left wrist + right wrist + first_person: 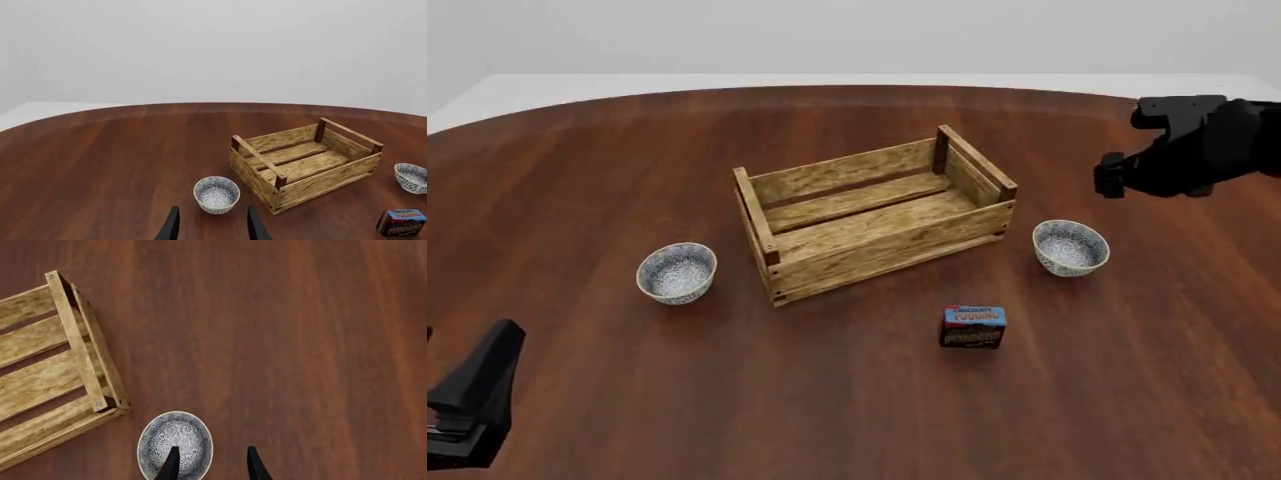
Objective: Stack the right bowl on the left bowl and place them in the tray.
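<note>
The table [587, 170] is dark, smooth wood with a soft sheen. The crate [874, 255] is pale, rough-grained wood, matt. Both bowls [677, 271] [1070, 247] look like glazed ceramic, finely patterned. The small box [974, 327] looks like printed cardboard.

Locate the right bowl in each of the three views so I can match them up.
Front view: right bowl sits on the table right of the tray, beyond the pudding box.
Left wrist view: cut off by the picture's edge, past the tray's end, beyond the pudding box.
Right wrist view: directly ahead of the fingertips.
Shared landmark: the tray's corner post nearest the bowl.
</note>
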